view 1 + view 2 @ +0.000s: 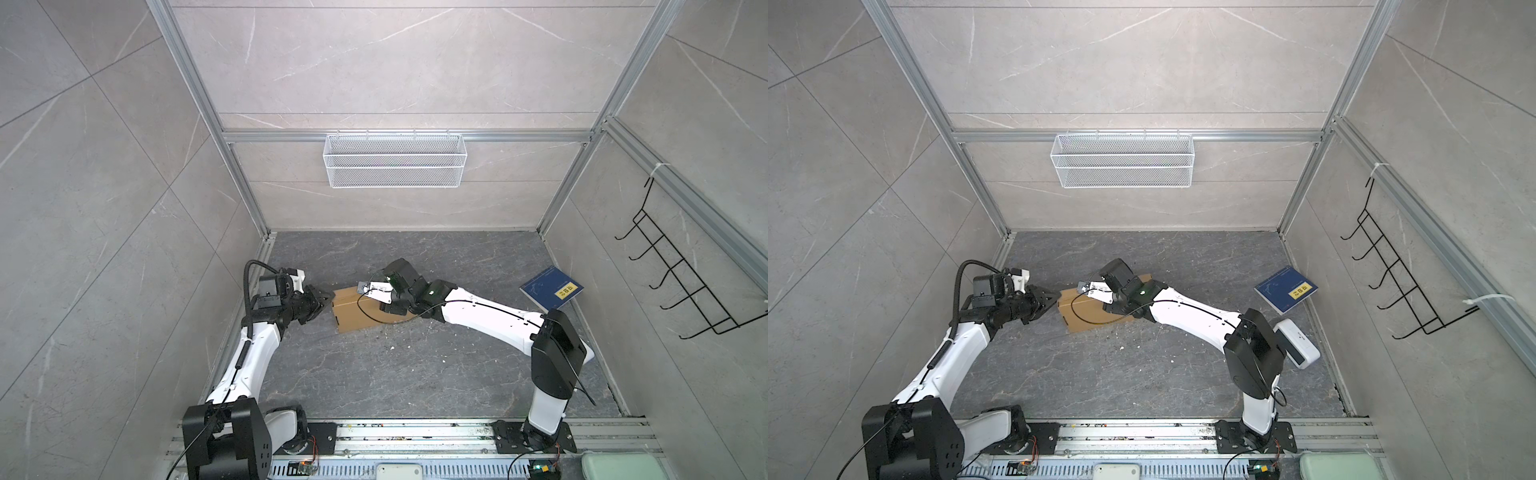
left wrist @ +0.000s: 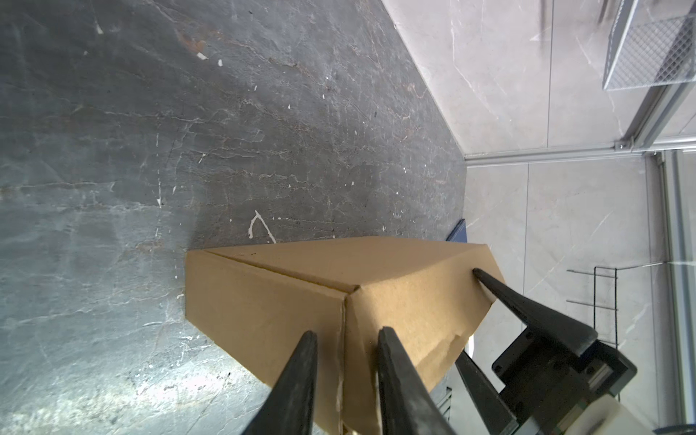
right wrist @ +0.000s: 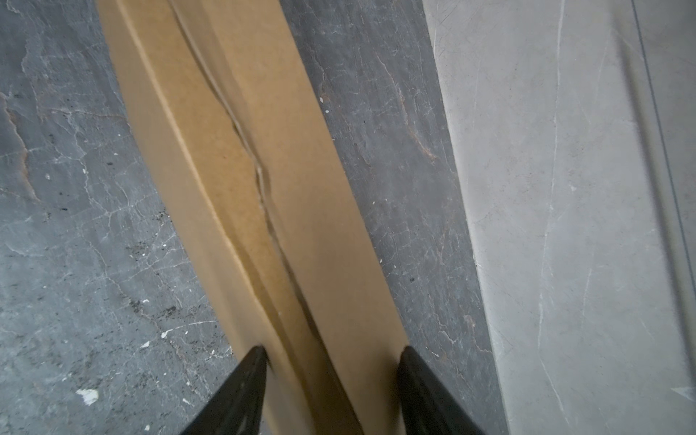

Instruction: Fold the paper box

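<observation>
Paper box (image 1: 347, 300): lies low on the dark table (image 1: 415, 374), at mid-depth and a little left of centre, between the two grippers. It is judged to be nearly formed: the walls are up, but a seam (image 3: 260, 177) along the top gapes and is not yet flush.
Left gripper (image 2: 348, 331): is set against the box's left end. The jaws are held partly apart astride the corner edge, and nothing is seen to be clamped.
Right gripper (image 3: 331, 350): is stretched in from the right over the box. The jaws are held apart with the cardboard between the tips. Whether the tips press on it cannot be told.
Step in hand: judged to be the closing of the lid and the squaring of the left end.
How it is best done: the top should be held down from the right while the left end is pushed in low and level, so that the box is not slid or tipped.
Risk: the corner could be crushed if it is pushed off-square.
Blue book (image 1: 550, 289): lies at the far right, well apart from the box.
</observation>
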